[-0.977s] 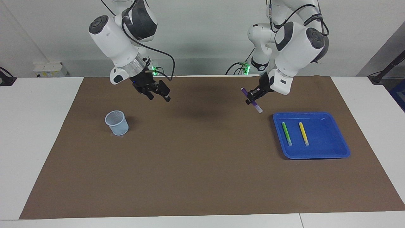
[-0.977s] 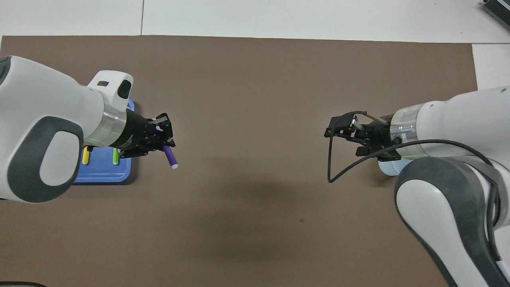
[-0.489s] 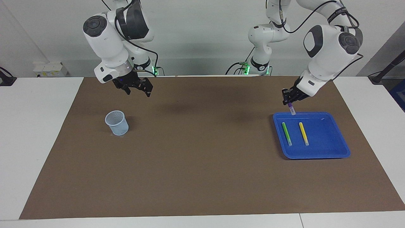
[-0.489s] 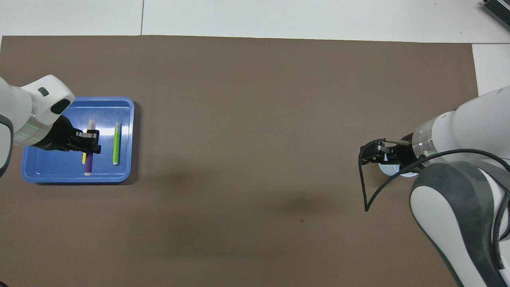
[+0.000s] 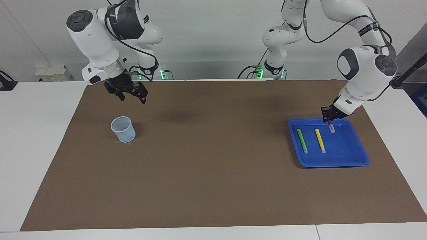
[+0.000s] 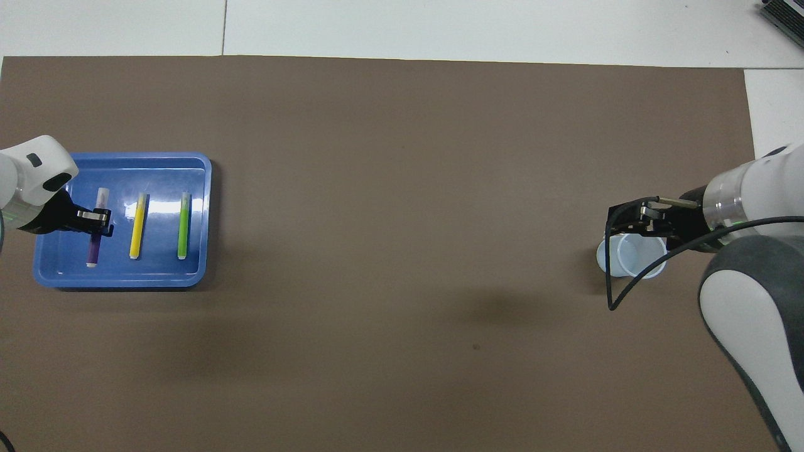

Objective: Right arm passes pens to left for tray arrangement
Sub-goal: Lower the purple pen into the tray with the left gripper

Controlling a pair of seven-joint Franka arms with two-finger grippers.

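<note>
Our left gripper [image 5: 328, 119] clenches the light, stiff, likely slippery purple pen [image 6: 95, 233] mid-barrel over the tray [image 5: 353, 160]; our right gripper [image 5: 128, 94] waits open.

A white table [image 5: 43, 140] carries a big brown mat [image 5: 213, 173]. The wall [image 5: 213, 36] is plain light grey, evenly lit.
</note>
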